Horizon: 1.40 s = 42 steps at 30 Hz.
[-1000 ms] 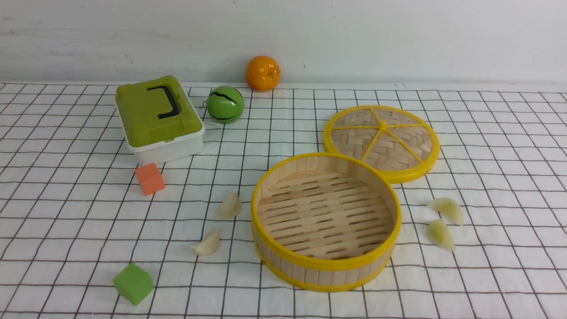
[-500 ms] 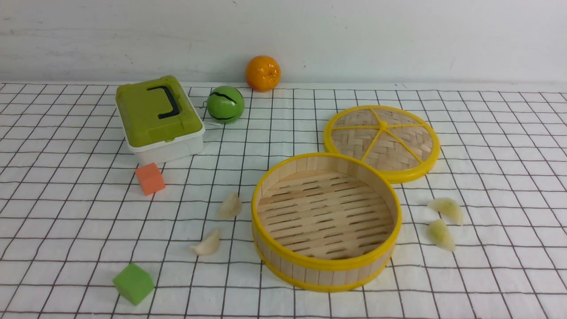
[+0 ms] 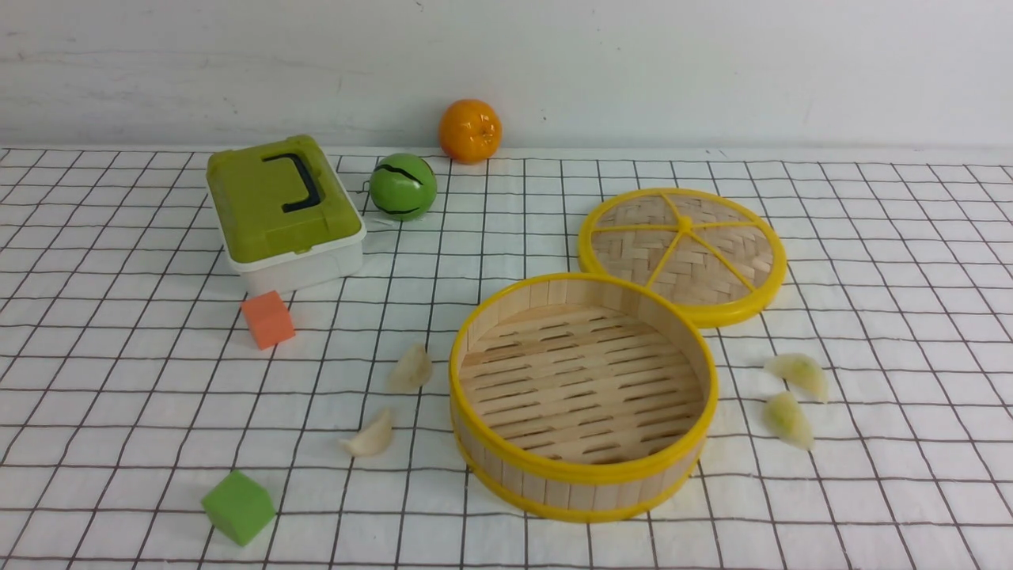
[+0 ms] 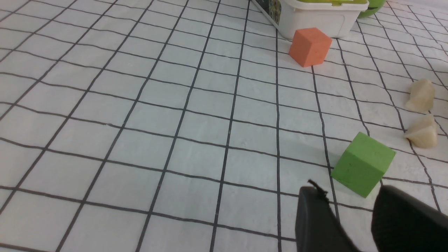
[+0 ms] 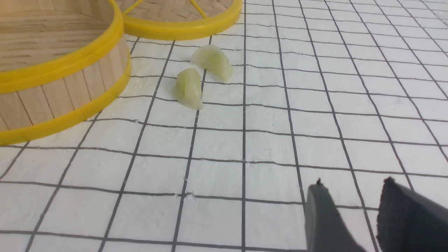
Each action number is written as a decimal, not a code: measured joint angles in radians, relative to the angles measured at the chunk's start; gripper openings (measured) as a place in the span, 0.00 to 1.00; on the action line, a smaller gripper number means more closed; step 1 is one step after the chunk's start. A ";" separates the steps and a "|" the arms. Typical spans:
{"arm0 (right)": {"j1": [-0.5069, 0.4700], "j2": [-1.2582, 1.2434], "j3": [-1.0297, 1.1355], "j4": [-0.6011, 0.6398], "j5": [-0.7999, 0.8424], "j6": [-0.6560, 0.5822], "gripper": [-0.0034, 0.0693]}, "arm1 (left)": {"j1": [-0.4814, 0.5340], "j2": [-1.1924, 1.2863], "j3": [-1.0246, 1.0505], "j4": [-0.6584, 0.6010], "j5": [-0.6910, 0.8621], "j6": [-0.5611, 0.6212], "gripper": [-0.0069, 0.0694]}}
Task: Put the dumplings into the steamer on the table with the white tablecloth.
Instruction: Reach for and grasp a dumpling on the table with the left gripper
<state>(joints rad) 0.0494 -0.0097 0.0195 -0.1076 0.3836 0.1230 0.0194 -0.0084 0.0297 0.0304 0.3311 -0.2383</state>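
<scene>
The steamer (image 3: 583, 473) stands empty in the middle of the table with the white tablecloth (image 3: 119, 380). Two creamy white dumplings (image 3: 411, 368) (image 3: 369, 437) lie just left of it; they also show in the left wrist view (image 4: 421, 96) (image 4: 422, 132). Two pale green dumplings (image 3: 799, 374) (image 3: 787, 419) lie to its right; they also show in the right wrist view (image 5: 213, 62) (image 5: 189, 88). My left gripper (image 4: 350, 196) is open and empty, near the green cube. My right gripper (image 5: 351, 189) is open and empty, well short of the green dumplings. Neither gripper shows in the front view.
The flat woven lid (image 3: 682, 253) lies behind the steamer. A green-lidded white box (image 3: 283, 214), a green ball (image 3: 402, 187) and an orange (image 3: 470, 131) stand at the back. An orange cube (image 3: 267, 319) and a green cube (image 3: 238, 507) lie on the left.
</scene>
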 joint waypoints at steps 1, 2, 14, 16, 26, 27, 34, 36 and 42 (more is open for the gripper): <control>0.000 0.000 0.000 0.007 -0.001 0.004 0.38 | 0.000 0.000 0.000 -0.059 -0.024 -0.036 0.40; 0.000 0.000 0.000 0.034 -0.007 0.033 0.38 | 0.000 0.000 0.000 -0.142 -0.050 -0.092 0.40; 0.000 0.000 0.008 0.712 -0.065 0.604 0.38 | 0.000 0.000 0.000 -0.987 -0.178 -0.620 0.40; 0.000 0.000 0.008 0.704 -0.072 0.614 0.38 | 0.000 0.000 0.000 -0.998 -0.180 -0.618 0.40; 0.000 0.000 -0.066 0.660 -0.048 0.444 0.35 | 0.000 0.000 -0.214 -0.941 -0.071 -0.221 0.40; 0.001 0.000 -0.125 0.657 -0.027 0.347 0.32 | 0.000 0.000 -0.280 -0.918 -0.038 -0.087 0.40; 0.001 0.266 -0.504 0.591 0.170 -0.112 0.03 | 0.000 0.290 -0.597 -0.744 0.348 0.305 0.19; 0.001 0.431 -0.647 0.538 0.290 -0.258 0.02 | 0.000 0.434 -0.691 -0.660 0.483 0.313 0.07; 0.030 0.718 -0.837 0.495 0.574 -0.403 0.02 | -0.006 0.714 -0.885 -0.462 0.732 0.333 0.07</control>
<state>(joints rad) 0.0794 0.7082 -0.8171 0.3877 0.9571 -0.2797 0.0136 0.7055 -0.8553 -0.4321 1.0632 0.0947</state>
